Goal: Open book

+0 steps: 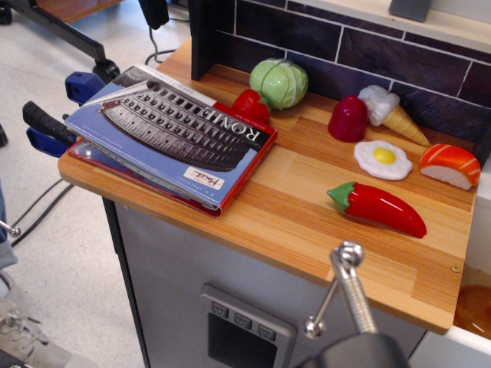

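The ROME book (173, 134) lies closed at the counter's (307, 222) left end, up-left of the tool (341, 295) (grip state indeterminable), its long axis running diagonally.

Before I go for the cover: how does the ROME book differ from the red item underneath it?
The book is blue with a grey Colosseum picture and white lettering; the red item is plain red. The book lies on top, closed, almost fully visible; the red item shows only as a thin border along its edges. Both lie flat at the same angle, overhanging the counter's left edge.
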